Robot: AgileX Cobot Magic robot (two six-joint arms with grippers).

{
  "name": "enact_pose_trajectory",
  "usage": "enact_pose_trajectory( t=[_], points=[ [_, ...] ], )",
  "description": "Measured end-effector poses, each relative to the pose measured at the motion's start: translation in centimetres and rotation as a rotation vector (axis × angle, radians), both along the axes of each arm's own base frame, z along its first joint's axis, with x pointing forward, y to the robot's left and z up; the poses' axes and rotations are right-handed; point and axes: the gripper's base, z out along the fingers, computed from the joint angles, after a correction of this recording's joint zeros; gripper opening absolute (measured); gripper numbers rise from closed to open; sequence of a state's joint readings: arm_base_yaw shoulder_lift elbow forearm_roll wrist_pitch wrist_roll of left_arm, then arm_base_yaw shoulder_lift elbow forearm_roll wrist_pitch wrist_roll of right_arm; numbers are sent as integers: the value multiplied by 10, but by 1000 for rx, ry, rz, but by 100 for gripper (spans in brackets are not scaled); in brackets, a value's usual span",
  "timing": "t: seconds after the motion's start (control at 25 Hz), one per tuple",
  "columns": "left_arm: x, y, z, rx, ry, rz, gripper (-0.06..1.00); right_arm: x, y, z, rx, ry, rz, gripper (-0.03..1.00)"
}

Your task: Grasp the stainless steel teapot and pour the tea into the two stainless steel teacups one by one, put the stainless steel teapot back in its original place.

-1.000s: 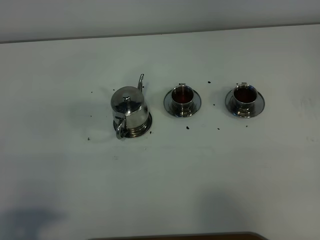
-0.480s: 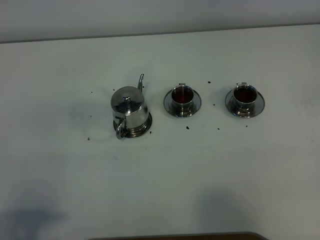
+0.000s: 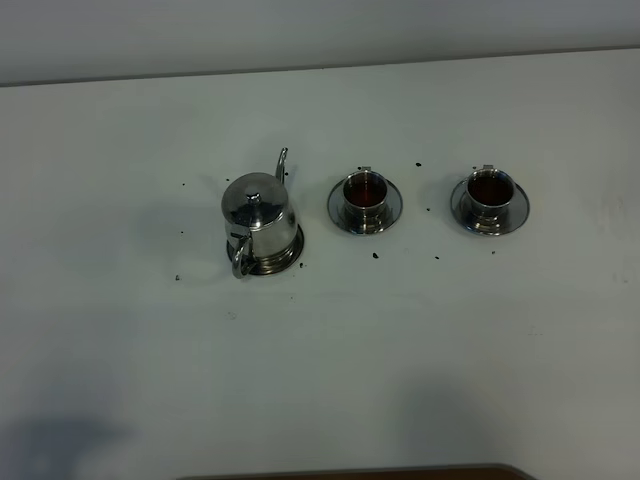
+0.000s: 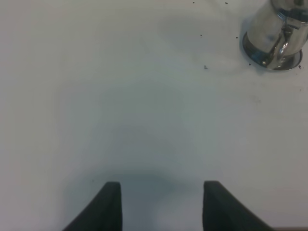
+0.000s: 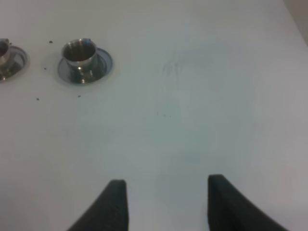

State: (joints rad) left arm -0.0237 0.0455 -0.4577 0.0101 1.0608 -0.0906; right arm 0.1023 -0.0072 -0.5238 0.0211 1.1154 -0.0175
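Note:
The steel teapot (image 3: pixel 259 216) stands upright on its round saucer (image 3: pixel 285 263) left of centre on the white table, spout pointing away, loop handle toward the front. It also shows in the left wrist view (image 4: pixel 276 34). Two small steel teacups on saucers sit to its right, one in the middle (image 3: pixel 365 195) and one further right (image 3: pixel 489 194), both holding dark tea. The right cup shows in the right wrist view (image 5: pixel 81 57). My left gripper (image 4: pixel 161 204) is open and empty, well short of the pot. My right gripper (image 5: pixel 166 202) is open and empty, apart from the cups.
Small dark specks (image 3: pixel 376 255) lie scattered on the table around the pot and cups. The table's back edge (image 3: pixel 320 68) meets a wall. A dark brown edge (image 3: pixel 350 472) shows at the front of the exterior view.

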Motion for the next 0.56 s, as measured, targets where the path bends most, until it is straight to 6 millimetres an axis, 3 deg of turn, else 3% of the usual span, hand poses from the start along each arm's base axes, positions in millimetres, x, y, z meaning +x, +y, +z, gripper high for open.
enact_pose_trajectory(
  t=[0.56],
  points=[
    [0,0,0,0,0,0,45,0,0,0,0,0,0,38]
  ],
)
